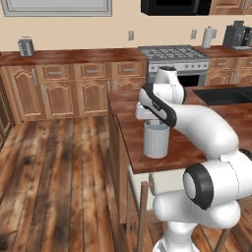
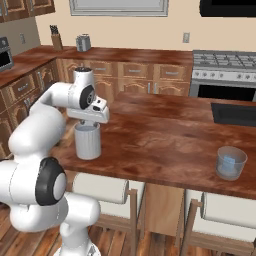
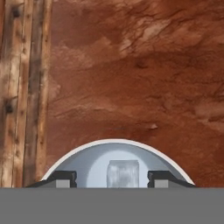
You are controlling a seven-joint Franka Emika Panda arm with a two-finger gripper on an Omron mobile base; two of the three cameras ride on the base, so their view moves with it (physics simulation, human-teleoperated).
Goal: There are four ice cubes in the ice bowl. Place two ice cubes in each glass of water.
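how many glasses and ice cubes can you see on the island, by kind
ribbed grey-white glass: 1
clear blue-tinted glass: 1
ice cubes: 2, one in the ribbed glass below the open gripper, one in the blue-tinted glass
total: 4

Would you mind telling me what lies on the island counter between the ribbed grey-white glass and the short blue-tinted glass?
Nothing: in the right base view, the counter between the ribbed glass and the blue-tinted glass is bare wood.

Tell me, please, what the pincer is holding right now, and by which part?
Nothing: the pincer stands open over the ribbed glass, and the ice cube lies between its fingertips, untouched by either.
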